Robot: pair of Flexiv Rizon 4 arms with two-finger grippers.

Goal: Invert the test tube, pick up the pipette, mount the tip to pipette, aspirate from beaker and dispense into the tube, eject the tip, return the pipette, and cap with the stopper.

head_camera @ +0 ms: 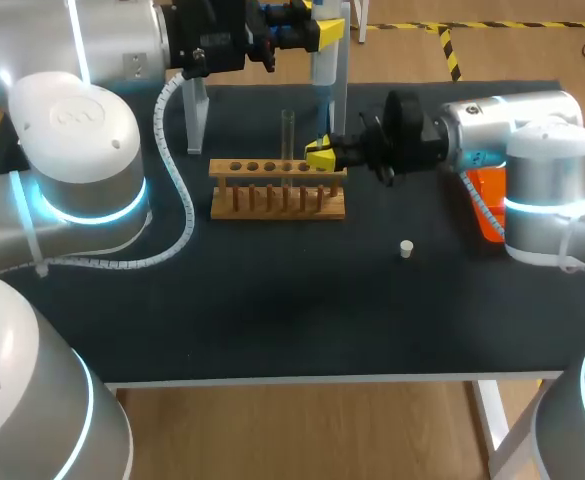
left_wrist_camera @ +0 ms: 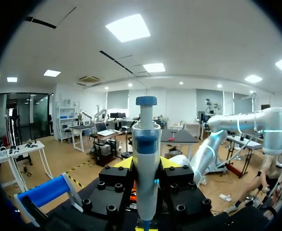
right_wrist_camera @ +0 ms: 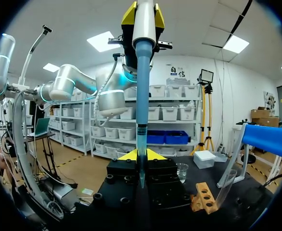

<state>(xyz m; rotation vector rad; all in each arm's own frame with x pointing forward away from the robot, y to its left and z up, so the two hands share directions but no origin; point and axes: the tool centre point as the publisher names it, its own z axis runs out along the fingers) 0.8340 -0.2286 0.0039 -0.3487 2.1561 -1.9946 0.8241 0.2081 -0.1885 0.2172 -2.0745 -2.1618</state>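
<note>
Left gripper [left_wrist_camera: 146, 166] clamps the pipette [right_wrist_camera: 143, 72] upright above the rack [head_camera: 277, 188]; my right gripper [head_camera: 320, 155] pinches the pipette tip [right_wrist_camera: 141, 168] at the rack's right end, near the test tube [head_camera: 287, 130] standing in it — contents unreadable. A clear beaker [right_wrist_camera: 181, 172] sits ahead. The stopper [head_camera: 406, 248] lies on the mat [head_camera: 272, 320], well apart from rack and near edge.

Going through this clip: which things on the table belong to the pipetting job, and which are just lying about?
Part of the job:
- pipette
- tip
- test tube
- rack
- beaker
- stopper
- stand for the pipette

Lying about:
- orange thing; I cannot tell its use
</note>
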